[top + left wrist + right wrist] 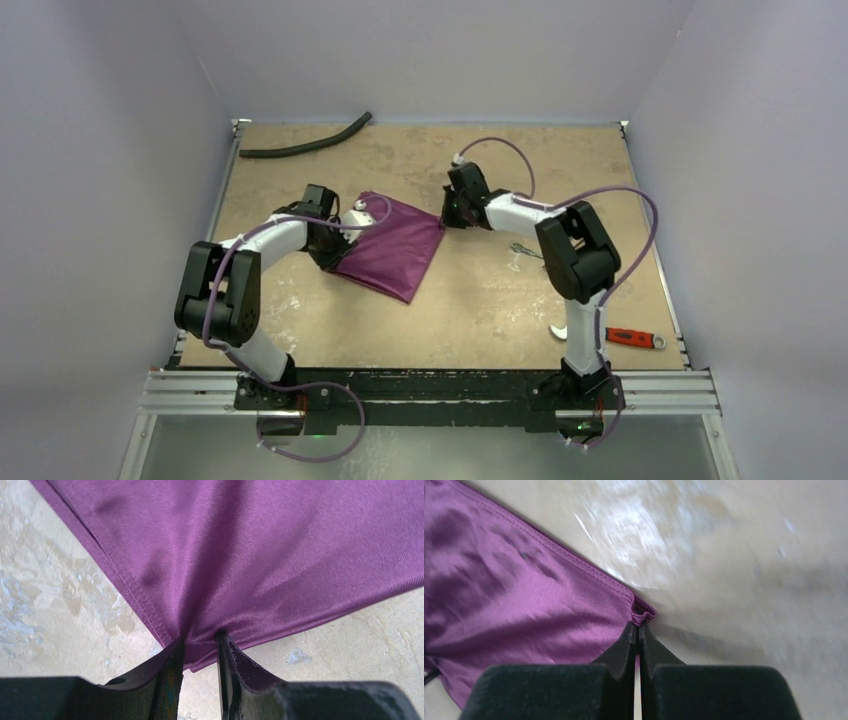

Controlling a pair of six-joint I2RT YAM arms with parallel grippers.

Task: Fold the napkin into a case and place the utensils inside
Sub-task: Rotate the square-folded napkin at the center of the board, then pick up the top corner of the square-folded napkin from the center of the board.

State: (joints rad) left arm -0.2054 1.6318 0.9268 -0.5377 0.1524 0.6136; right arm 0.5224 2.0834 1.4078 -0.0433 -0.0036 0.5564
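at the near edge of the table (480, 310), just past the arm bases, a red-handled tool (634, 338) lies by the right rail, apart from the work. a little farther in, a slim silvery fork (524, 250) rests on the bare board beside the right arm; i cannot pick out the spoon for certain.

toward the middle lies the napkin (392, 250), a plum-purple cloth with a soft sheen, flat on the board as a slanted four-sided shape. both arms meet it. the left gripper (200, 652) is clamped on a corner at its left side, with cloth bunched between the two dark fingers and creases fanning out from the pinch. the right gripper (637, 630) has its fingers pressed together on the opposite corner, where a stitched hem shows and two layers seem to lie one on the other.

by my reading the folding is the step in hand: the cloth looks doubled but too broad to be the case, and nothing has been put inside. the next move calls for both corners to rise together and travel across evenly. they need to be taut enough that the thin, slippery weave neither sags nor slides free, then set down with the edges lined up.

the board is mottled tan and matte against the satin. at the far edge a long black hose (305, 143) curves, well apart from everything.
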